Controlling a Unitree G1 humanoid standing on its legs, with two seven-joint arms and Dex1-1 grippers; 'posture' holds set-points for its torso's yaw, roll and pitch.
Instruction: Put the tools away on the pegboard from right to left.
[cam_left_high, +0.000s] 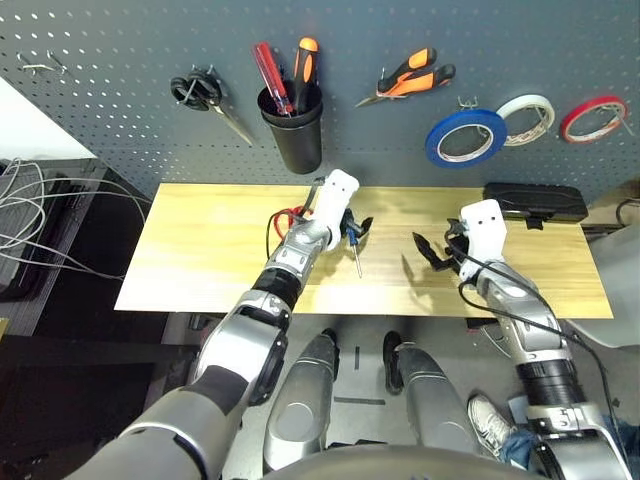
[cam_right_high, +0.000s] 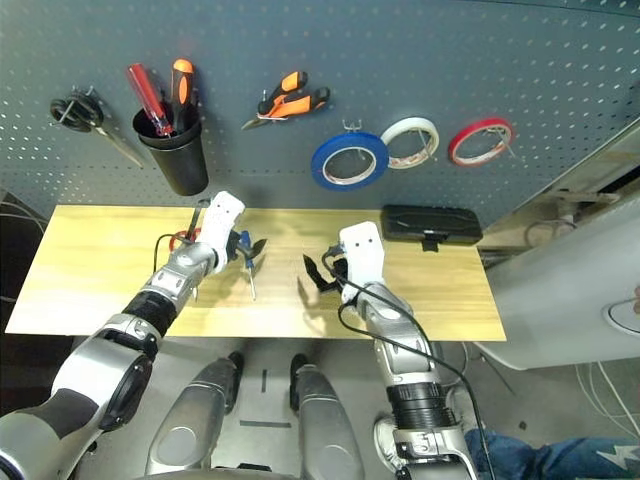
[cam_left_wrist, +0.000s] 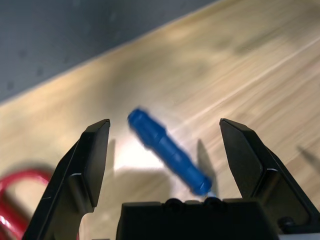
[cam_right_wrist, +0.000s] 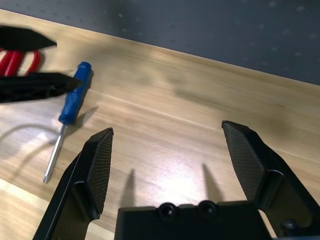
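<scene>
On the pegboard (cam_left_high: 120, 60) hang the blue tape ring (cam_left_high: 465, 137) and the orange-and-black pliers (cam_left_high: 410, 78). The small blue-handled screwdriver (cam_left_high: 354, 248) lies on the wooden table (cam_left_high: 200, 270), shaft towards the front edge. My left gripper (cam_left_high: 353, 228) hovers open right over its handle; in the left wrist view the blue handle (cam_left_wrist: 167, 150) lies between the spread fingers, untouched. The red-handled scissors (cam_left_high: 286, 217) lie just left of that arm. My right gripper (cam_left_high: 432, 252) stands open above bare wood, to the right of the screwdriver (cam_right_wrist: 70, 107).
A black cup (cam_left_high: 293, 128) on the pegboard holds a red and an orange screwdriver. Black-handled scissors (cam_left_high: 205, 92) hang at the left, white (cam_left_high: 527, 118) and red (cam_left_high: 593, 117) tape rings at the right. A black box (cam_left_high: 535, 201) sits at the table's back right.
</scene>
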